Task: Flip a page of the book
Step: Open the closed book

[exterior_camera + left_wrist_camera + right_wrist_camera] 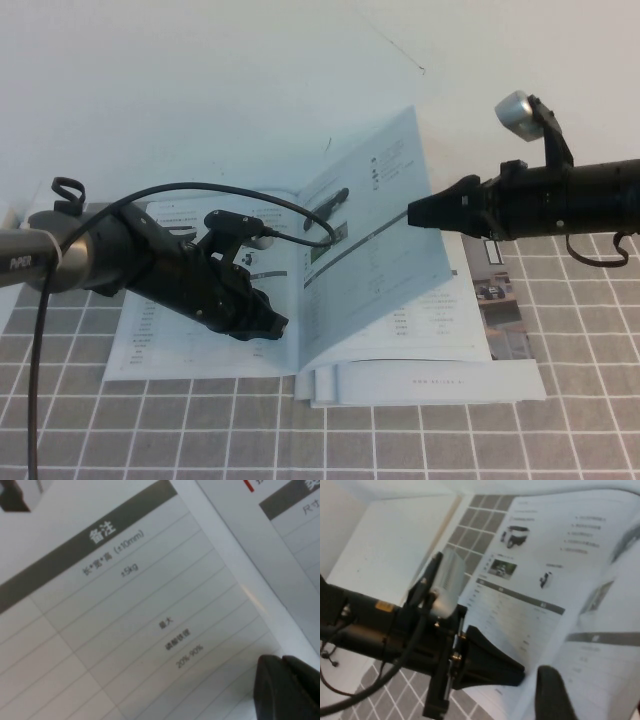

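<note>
Under everything lies a grey cloth with a white grid (pixel 560 420), spread over the near part of the worktop. Behind it the top is plain white (pixel 200 90), with a thin dark crack running toward the far edge. No boxes or bowls show.

Near the middle of the worktop lies the book (pixel 200 345), open, with its white pages full of small print and grey-barred tables. Its near edge sits on the grid cloth. One leaf, the page (pixel 385 240), is lifted up from the right half and stands tilted, with its top corner pointing toward the far edge. It shows a small dark wheeled vehicle and a grey-barred table.

On the left side, the left gripper (pixel 268 325) is down low on the book's left half, close to the middle fold. Its fingers are closed together.

On the right side, the right gripper (pixel 420 213) is raised above the book and its tip meets the lifted page at its right edge. It is wide open, not pinched closed on the leaf.
</note>
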You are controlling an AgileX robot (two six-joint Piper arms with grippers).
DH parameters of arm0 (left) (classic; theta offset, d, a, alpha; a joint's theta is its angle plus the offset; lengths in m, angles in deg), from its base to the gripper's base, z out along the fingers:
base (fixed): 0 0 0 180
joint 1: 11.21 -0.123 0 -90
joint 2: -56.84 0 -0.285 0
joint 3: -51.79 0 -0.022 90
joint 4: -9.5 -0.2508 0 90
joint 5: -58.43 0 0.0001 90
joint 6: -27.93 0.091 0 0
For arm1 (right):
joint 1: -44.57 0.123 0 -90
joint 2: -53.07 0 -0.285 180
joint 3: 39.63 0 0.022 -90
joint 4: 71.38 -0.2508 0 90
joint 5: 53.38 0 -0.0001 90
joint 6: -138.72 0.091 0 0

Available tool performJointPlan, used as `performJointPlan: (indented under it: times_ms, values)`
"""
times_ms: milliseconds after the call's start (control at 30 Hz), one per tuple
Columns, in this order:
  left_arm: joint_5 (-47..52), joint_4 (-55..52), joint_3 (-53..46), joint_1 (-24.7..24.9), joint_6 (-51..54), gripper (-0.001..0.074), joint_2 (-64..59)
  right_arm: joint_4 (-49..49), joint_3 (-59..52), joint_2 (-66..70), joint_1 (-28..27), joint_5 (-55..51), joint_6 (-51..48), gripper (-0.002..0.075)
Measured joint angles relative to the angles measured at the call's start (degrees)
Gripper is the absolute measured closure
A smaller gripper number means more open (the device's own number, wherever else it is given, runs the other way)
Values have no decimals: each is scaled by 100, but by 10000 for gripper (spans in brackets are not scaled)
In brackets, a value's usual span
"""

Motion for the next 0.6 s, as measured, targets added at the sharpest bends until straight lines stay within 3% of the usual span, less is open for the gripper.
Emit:
performJointPlan:
  times_ms: [600]
  values:
    - [-177,53,-12,-4,32,738,237,-1009,29,84,674,465,-1076,372]
